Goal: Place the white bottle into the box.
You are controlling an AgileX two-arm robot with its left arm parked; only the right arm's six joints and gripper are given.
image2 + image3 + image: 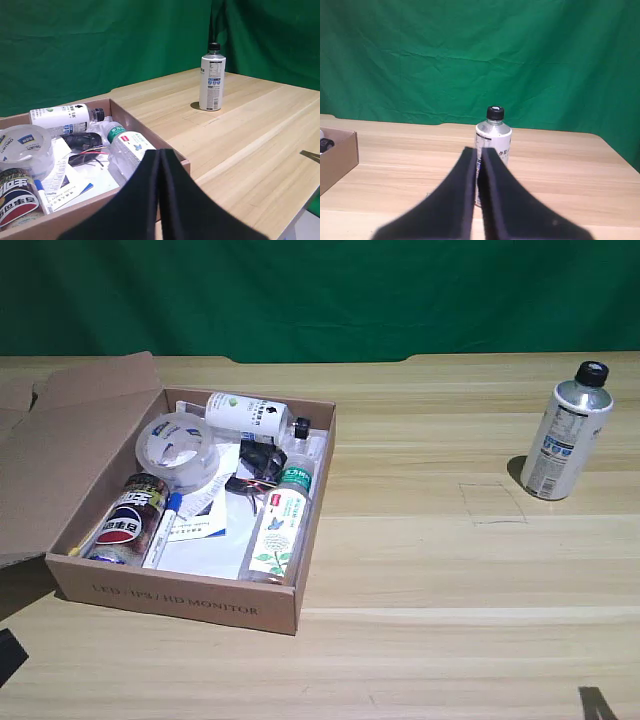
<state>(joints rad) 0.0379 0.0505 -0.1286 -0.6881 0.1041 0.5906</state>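
Stood upright on the bench (420,570) at the exterior view's right: the white bottle (566,440), well apart from the box (180,595) at that view's left. Lay inside the box: a smaller bottle (245,412) along the far wall, a tape roll (178,450) before it, a can (128,522) at the near left corner, a clear bottle (280,525) along the right wall.

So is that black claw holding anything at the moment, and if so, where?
Nothing is held. The right gripper is shut on empty air, with the white bottle standing free on the table behind it, outside the box.
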